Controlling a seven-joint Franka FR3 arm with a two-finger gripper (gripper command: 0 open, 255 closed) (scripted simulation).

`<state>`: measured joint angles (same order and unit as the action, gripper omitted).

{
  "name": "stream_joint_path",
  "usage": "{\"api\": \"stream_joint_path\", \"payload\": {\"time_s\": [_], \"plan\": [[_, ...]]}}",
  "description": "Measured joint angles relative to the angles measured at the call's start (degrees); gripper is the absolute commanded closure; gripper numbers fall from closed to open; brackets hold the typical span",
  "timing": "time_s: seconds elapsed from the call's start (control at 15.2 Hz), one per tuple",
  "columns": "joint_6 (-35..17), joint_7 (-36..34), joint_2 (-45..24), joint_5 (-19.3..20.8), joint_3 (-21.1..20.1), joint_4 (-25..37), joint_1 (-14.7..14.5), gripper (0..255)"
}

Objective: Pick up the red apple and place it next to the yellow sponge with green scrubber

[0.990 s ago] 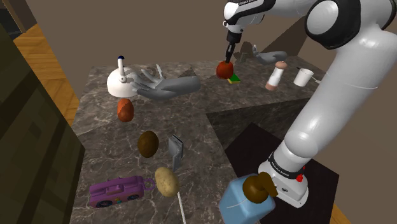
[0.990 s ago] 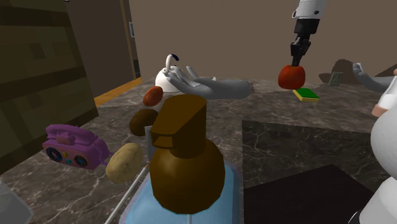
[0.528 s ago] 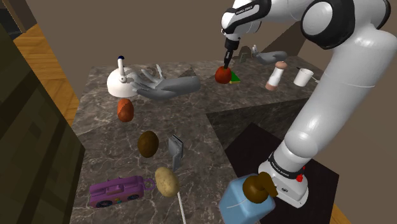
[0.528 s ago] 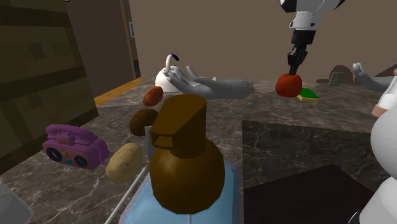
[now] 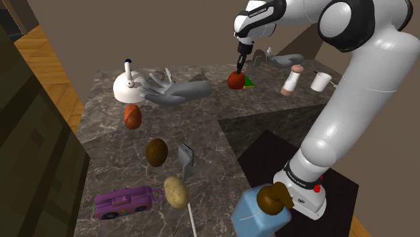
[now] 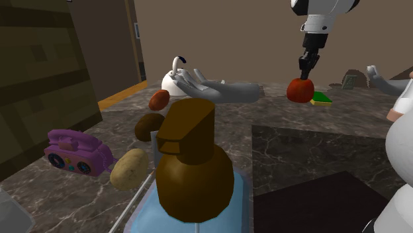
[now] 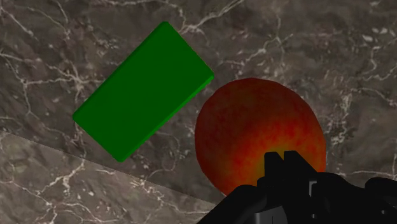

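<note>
Since a second ago the apple (image 5: 235, 81) has come down and shifted toward the shoulder view's left. Over the last half second it has sunk only a little further. It now sits low over the marble counter (image 5: 114, 145), just beside the sponge (image 6: 321, 98). We cannot tell whether its underside touches the stone.

The gripper (image 5: 238, 67) points down onto the apple's top, and its fingers (image 7: 273, 170) are drawn close together, pinching the fruit there.

Nearer the stand we see a blue soap bottle (image 5: 259, 215) with a brown pump. A white kettle (image 5: 126, 87) and a white mug (image 5: 320, 81) stand farther out on the counter. We cannot make out what any of them holds.

The apple is round and deep red, mottled with orange, with a yellow patch close to the fingers.

In the wrist view we see the sponge's green face whole, with a narrow strip of marble between it and the apple. In the shoulder view the apple overlaps part of the sponge. The second exterior view adds the yellow layer under the green.
</note>
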<state>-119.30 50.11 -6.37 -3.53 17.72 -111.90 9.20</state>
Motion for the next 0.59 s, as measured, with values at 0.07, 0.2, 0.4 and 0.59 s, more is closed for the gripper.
{"api": "stream_joint_path", "payload": {"time_s": [0.07,0.2,0.4,0.59], "plan": [[0.0,0.0,0.0,0.0,0.0,0.0,0.0,0],[0.0,0.0,0.0,0.0,0.0,0.0,0.0,0],[0.0,0.0,0.0,0.0,0.0,0.0,0.0,0],[3.7,-0.3,1.4,0.6,0.1,2.4,0.0,0]]}}
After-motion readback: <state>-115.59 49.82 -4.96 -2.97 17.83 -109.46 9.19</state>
